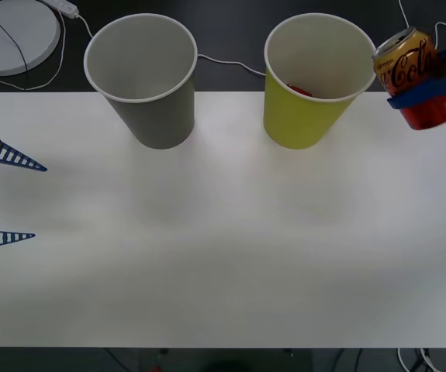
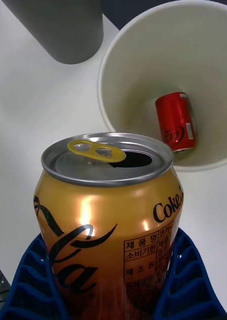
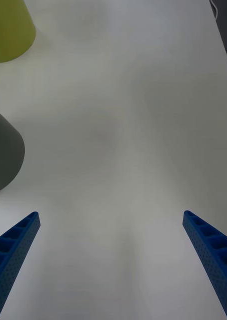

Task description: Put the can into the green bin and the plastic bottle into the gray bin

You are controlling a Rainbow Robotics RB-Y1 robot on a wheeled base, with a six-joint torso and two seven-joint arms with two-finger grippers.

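Near edge of the white worktop (image 1: 223, 256) is wide open and bare. Left hand (image 1: 9, 198) waits at the left edge, fingers spread apart. Farther back, gray bin (image 1: 146, 81) and green bin (image 1: 316, 81) stand upright, apart, by the far edge. Right hand (image 1: 432, 93) is clamped on the can (image 1: 416, 77), held tilted in the air just beside the green bin's rim. A small red can (image 2: 176, 121) lies inside that bin.
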